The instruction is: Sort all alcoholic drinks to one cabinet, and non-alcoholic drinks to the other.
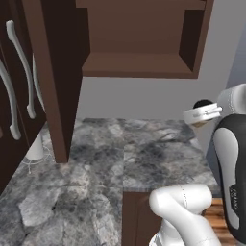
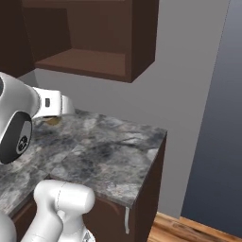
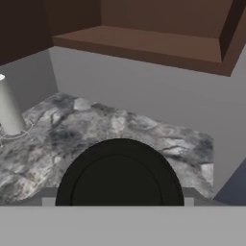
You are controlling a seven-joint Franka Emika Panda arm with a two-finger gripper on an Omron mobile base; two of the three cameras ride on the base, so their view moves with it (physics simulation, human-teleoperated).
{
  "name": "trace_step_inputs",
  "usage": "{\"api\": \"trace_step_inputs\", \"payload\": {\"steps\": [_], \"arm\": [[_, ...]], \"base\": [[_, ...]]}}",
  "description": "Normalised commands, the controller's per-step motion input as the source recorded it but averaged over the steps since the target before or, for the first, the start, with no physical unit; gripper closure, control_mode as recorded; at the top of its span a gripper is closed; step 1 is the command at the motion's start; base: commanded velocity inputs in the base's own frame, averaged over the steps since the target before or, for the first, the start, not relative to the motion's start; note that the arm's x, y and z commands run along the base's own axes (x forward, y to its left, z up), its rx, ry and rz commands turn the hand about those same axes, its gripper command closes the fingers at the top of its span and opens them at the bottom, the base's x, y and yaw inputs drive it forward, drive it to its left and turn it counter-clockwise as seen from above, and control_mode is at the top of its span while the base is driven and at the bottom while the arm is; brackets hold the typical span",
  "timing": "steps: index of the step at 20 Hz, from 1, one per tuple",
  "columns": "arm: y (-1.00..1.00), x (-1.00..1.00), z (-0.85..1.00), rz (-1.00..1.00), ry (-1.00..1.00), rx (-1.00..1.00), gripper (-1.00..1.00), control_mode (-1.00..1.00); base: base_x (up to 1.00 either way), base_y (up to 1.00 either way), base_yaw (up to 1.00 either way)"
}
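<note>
Tan paper coffee cup with black lid [image 3: 120,175], grasped between the jaws above the grey marble worktop [image 1: 115,158] near its back right corner; step: carrying it; next, judged: lift onto the open dark brown wall cabinet's shelf [image 1: 137,65].

The gripper [image 3: 120,204] (arm raised, elbow bent) clasps a black-lidded cup [image 3: 120,178].

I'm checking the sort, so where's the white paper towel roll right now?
The white paper towel roll stands on the marble counter at the far left of the left base view, just behind the open cabinet door.
</note>
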Motion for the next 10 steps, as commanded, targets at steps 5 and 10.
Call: {"api": "trace_step_inputs", "payload": {"steps": [5, 10], "arm": [[0.23, 0.23, 0.33, -0.04, -0.01, 0.00, 1.00, -1.00], [0.17, 0.19, 0.39, -0.05, -0.03, 0.00, 1.00, -1.00]], "base": [[0.00, 0.00, 0.00], [0.00, 0.00, 0.00]]}}
